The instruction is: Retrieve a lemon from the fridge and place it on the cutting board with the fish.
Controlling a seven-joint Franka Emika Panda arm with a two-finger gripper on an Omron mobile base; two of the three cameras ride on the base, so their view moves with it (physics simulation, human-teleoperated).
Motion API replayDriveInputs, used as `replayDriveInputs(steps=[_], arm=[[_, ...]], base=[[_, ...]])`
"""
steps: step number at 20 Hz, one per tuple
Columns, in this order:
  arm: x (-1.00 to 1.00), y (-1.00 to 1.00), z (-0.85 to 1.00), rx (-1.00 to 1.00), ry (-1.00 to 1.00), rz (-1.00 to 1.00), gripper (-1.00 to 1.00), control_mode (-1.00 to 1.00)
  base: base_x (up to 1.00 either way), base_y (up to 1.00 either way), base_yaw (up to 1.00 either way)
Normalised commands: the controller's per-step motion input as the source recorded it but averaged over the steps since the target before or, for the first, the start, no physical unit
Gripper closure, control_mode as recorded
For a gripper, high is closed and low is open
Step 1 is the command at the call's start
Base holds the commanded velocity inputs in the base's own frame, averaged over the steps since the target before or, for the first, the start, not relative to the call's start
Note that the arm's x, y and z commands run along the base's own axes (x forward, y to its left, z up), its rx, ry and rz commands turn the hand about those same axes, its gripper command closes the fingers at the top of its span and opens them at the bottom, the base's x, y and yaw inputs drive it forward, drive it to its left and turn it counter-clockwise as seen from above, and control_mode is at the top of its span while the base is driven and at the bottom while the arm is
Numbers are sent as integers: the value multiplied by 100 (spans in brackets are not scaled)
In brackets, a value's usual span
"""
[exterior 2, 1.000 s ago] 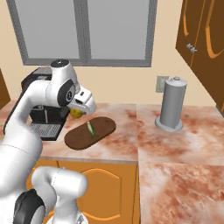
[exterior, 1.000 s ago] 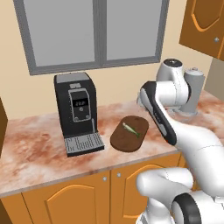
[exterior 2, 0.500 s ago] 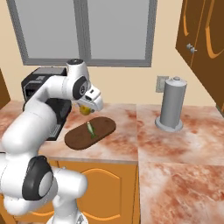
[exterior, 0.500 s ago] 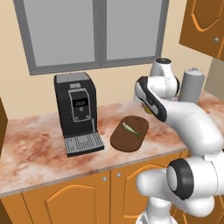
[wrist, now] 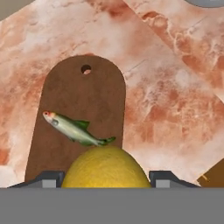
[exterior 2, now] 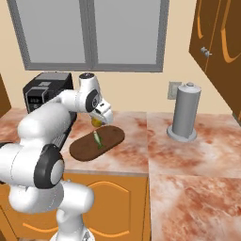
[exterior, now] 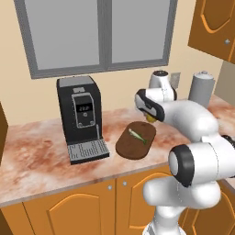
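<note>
My gripper (exterior: pixel 150 117) is shut on the lemon (exterior: pixel 151 118), a round yellow fruit, and holds it just above the far end of the cutting board (exterior: pixel 128 147). In the right base view the lemon (exterior 2: pixel 96 122) hangs in the gripper (exterior 2: pixel 98 121) over the board (exterior 2: pixel 82 148). The hand view looks down past the lemon (wrist: pixel 105 168) held in the gripper (wrist: pixel 107 179) onto the dark brown board (wrist: pixel 83 100). The fish (wrist: pixel 74 129) lies across the board, a slender greenish-grey shape (exterior: pixel 137 136) (exterior 2: pixel 98 139). The fridge is out of view.
A black coffee machine (exterior: pixel 80 114) (exterior 2: pixel 44 92) stands on the marble counter left of the board. A tall grey canister (exterior 2: pixel 185 113) (exterior: pixel 202 87) stands to the right, by the wall. Wooden wall cabinets (exterior 2: pixel 216 42) hang above it. The counter's front edge (exterior: pixel 92 181) runs close to the board.
The arm has swung and lowered the gripper with the lemon toward the board's far end. The fish, board and base have not moved.
</note>
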Motion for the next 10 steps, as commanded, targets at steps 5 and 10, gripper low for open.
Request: replayDriveInputs(steps=[5,10], arm=[[32,7,-40,1,-1,-6,100,-100],[37,4,-49,0,-1,-6,100,-100]], base=[[0,0,0],[0,0,0]])
